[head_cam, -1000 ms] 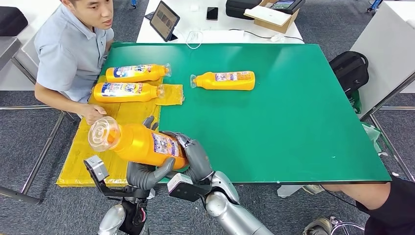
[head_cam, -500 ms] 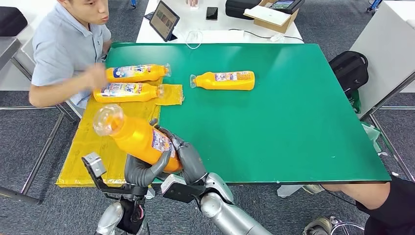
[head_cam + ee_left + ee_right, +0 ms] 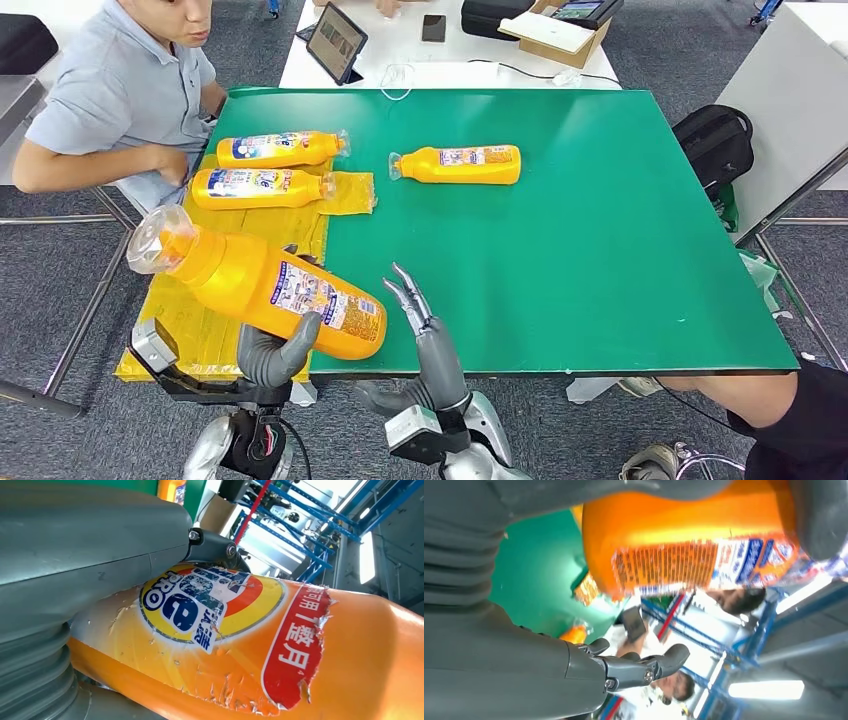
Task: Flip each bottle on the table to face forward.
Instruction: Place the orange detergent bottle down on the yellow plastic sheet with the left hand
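Note:
My left hand (image 3: 277, 353) grips a large orange bottle (image 3: 262, 286) from below near its base, held tilted above the table's near left corner with its clear cap (image 3: 153, 238) pointing up and left. The left wrist view has its round blue-and-yellow label (image 3: 210, 605) against my left hand (image 3: 75, 555). My right hand (image 3: 424, 325) stands open, fingers straight up, just right of the bottle and apart from it; the right wrist view shows that hand (image 3: 524, 670) under the bottle's text label (image 3: 684, 560). Three more orange bottles lie flat: two (image 3: 278, 149) (image 3: 262, 186) at the far left, one (image 3: 458, 164) mid-table.
A yellow sheet (image 3: 190, 310) covers the left strip of the green table (image 3: 600, 250). A person in a grey shirt (image 3: 120, 100) sits at the far left corner, forearm near the two bottles. A tablet (image 3: 335, 40) stands behind the table, a black backpack (image 3: 715, 140) to the right.
My right hand has let go of the bottle and pulled back, fingers now straight. My left hand alone has raised the bottle slightly. The person's arm drew back.

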Tool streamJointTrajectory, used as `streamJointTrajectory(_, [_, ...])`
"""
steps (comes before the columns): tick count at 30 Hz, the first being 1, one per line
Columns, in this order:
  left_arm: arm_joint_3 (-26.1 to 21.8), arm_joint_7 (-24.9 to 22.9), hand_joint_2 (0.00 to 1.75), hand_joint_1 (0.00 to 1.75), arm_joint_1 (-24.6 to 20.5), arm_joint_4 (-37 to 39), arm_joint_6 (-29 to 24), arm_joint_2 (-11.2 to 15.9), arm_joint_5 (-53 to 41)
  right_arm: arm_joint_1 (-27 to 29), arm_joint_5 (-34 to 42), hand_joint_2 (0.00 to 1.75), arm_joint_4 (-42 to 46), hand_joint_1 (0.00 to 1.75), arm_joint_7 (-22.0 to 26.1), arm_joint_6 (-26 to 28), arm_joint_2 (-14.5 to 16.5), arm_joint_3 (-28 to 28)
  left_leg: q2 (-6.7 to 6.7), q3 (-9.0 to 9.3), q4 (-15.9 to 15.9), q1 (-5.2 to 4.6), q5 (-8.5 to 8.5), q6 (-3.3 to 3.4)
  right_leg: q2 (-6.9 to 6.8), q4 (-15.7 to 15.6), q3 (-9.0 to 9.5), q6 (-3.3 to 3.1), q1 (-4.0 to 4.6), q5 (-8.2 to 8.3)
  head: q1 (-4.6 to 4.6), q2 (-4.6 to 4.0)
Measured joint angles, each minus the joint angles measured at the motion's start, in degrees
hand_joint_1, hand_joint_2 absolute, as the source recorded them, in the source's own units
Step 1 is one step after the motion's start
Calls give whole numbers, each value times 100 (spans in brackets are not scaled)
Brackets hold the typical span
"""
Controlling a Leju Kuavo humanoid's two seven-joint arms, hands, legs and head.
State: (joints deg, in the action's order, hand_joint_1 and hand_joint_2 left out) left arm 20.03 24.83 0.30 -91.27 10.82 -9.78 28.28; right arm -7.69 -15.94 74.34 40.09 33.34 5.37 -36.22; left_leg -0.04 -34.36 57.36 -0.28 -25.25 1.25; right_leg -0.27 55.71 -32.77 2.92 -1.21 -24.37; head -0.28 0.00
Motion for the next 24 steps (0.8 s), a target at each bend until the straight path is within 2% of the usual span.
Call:
streamJointTrajectory(4, [-100, 54, 175, 175, 85, -76, -83, -1, -78, 371, -1, 0, 428, 0, 0, 134, -100, 585, -2, 1, 0, 0, 1, 0, -1, 0, 3, 0, 0, 0, -1, 0])
streamJointTrajectory(6, [-204, 168, 175, 175, 108, -117, -382, 0, -364, 564, 87, 0, 695, 0, 0, 206, -155, 1016, -2, -1, 0, -1, 0, 0, -1, 0, 4, 0, -1, 0, 0, 0])
streamJointTrajectory(8, [-340, 387, 175, 174, 90, -135, -1136, 8, -1170, 721, 201, 0, 1001, 0, 0, 328, -185, 1412, -2, -2, 0, -2, 0, 1, -1, 0, 3, 0, -2, 0, 0, 0])
streamJointTrajectory(12, [-638, 839, 175, 175, -173, -12, -3292, 55, -3580, 883, 168, 0, 1545, 0, 0, 580, -169, 1946, -4, -1, 1, -2, 1, 0, -1, 0, 2, 1, -2, 1, -1, 0])
streamJointTrajectory(14, [-797, 876, 175, 175, -422, 226, -4185, 83, -4681, 897, 21, 0, 1785, 0, 0, 631, -78, 2155, -5, 1, 0, 0, 3, -1, -2, 1, 4, 0, 0, 1, -2, 0])
streamJointTrajectory(16, [-1004, 780, 175, 175, -715, 571, -4763, 100, -5720, 882, -66, 0, 2001, 0, 0, 644, 61, 2366, -6, 5, 0, 2, 5, -2, -2, 3, 9, 0, 2, 1, -2, 0])
streamJointTrajectory(19, [-1300, 663, 175, 175, -1040, 998, -5031, 106, -6511, 865, -79, 0, 2190, 0, 0, 648, 198, 2578, -3, 13, 0, 3, 6, -2, 0, 6, 15, 0, 2, 2, -1, 0])
streamJointTrajectory(24, [-1515, 634, 175, 175, -1242, 1344, -5083, 107, -6581, 866, -80, 0, 2330, 0, 0, 651, 302, 2729, -1, 10, 1, 1, 5, -2, -1, 5, 15, 0, 0, 2, 1, 0])
